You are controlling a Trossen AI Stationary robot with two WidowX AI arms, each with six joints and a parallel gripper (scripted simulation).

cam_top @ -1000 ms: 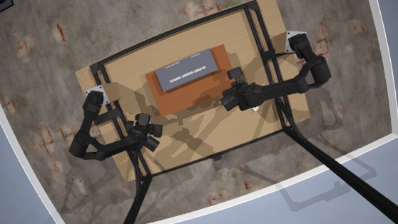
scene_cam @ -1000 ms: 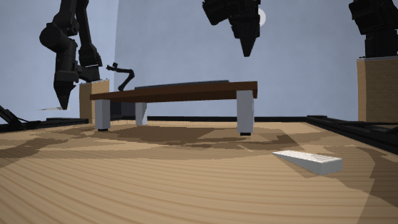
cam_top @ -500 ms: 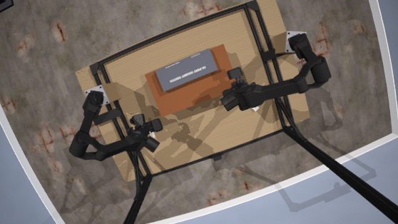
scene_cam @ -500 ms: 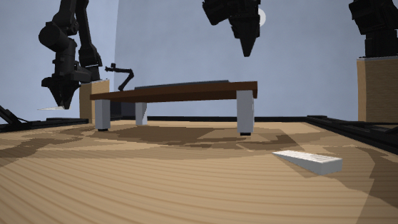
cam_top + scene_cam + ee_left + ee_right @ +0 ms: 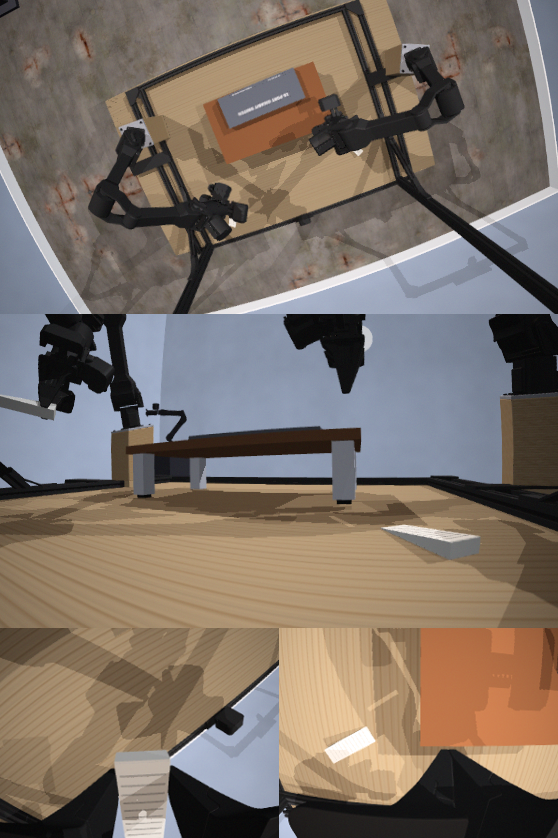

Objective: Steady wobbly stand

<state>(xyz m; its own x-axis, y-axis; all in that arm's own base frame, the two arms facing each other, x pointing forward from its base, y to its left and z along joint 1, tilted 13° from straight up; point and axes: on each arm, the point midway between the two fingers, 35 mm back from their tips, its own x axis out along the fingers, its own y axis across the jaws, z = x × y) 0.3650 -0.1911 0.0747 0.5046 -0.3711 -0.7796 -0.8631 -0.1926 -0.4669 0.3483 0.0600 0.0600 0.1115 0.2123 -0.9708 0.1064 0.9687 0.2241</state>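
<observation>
Evidently: left claw (image 5: 48, 406) (image 5: 142, 783) pinching ridged white wedge (image 5: 30, 407) (image 5: 142, 789) | right claw (image 5: 346, 391) (image 5: 448, 752) pressed together, tapered, black

The left pincer (image 5: 231, 218) (image 5: 53, 406) (image 5: 141, 773) has moved away from the stand, toward the long edge of the surface nearest the outside camera. From that camera, it is higher and turned compared with both earlier pictures. The white wedge (image 5: 232, 223) (image 5: 24, 407) (image 5: 142, 785) has travelled with it; once a thin, nearly level sliver, it now looks larger and slopes down to the right, though its far end, cut off by the picture's edge, is hard to judge.
</observation>
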